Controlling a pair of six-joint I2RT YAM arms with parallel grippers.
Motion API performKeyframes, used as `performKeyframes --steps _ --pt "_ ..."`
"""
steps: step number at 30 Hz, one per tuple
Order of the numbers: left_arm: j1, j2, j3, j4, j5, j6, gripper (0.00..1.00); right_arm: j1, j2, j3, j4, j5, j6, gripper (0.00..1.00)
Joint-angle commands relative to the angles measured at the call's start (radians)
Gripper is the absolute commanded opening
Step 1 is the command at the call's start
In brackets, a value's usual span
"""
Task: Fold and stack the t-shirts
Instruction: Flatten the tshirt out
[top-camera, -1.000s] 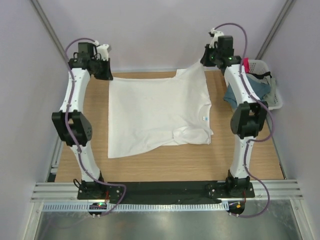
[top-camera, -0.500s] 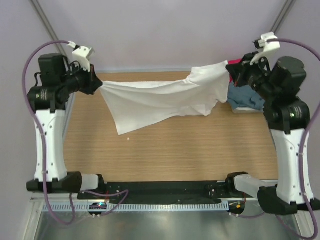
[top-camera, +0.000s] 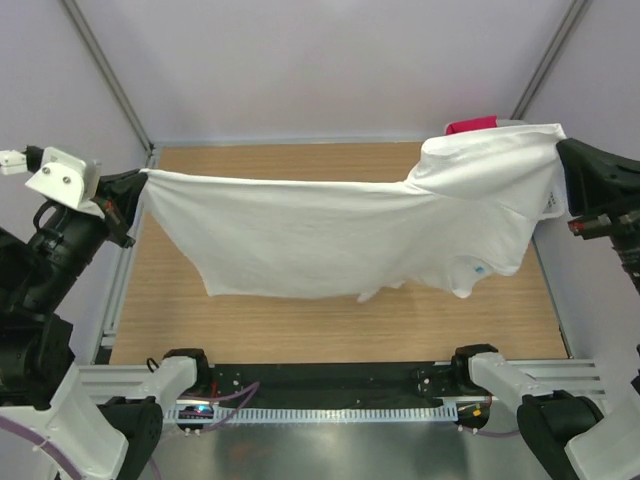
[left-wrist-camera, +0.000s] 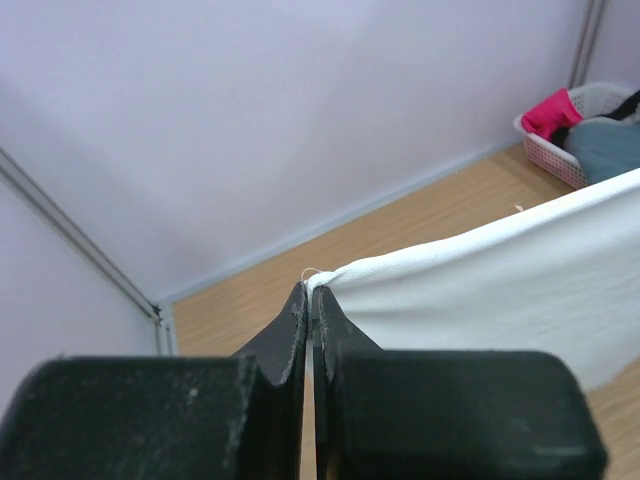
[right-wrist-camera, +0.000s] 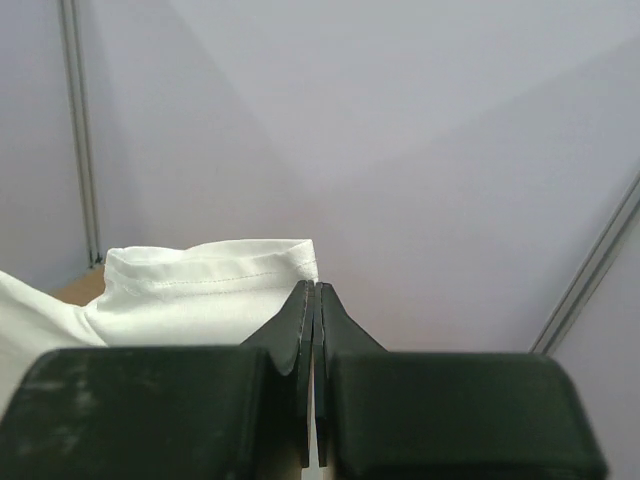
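The plain white t-shirt (top-camera: 340, 235) hangs stretched in the air above the table, with its small blue neck label (top-camera: 479, 270) near the lower right. My left gripper (top-camera: 140, 178) is shut on its left corner, which shows in the left wrist view (left-wrist-camera: 318, 282). My right gripper (top-camera: 563, 150) is shut on its right hem, which shows in the right wrist view (right-wrist-camera: 210, 275). A red-pink shirt (top-camera: 470, 126) peeks out behind the white one. In the left wrist view, the red-pink shirt (left-wrist-camera: 552, 110) and a slate blue shirt (left-wrist-camera: 610, 145) lie in the basket.
The white slotted basket (left-wrist-camera: 570, 160) stands at the far right of the wooden table (top-camera: 330, 320); in the top view the raised shirt hides most of it. Grey walls and metal frame posts (top-camera: 105, 75) enclose the table.
Both arms have lifted the white t-shirt off the table and pulled it wide apart. It was lying flat a second ago and now hangs taut, higher and nearer the camera.
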Motion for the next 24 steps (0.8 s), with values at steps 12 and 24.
performKeyframes --steps 12,24 --pt "-0.003 0.026 -0.375 0.084 -0.080 0.102 0.00 -0.011 0.028 -0.411 0.234 -0.055 -0.058 0.01" --pt "-0.003 0.329 -0.897 0.340 -0.036 0.174 0.00 -0.011 0.435 -0.903 0.554 -0.072 -0.102 0.01"
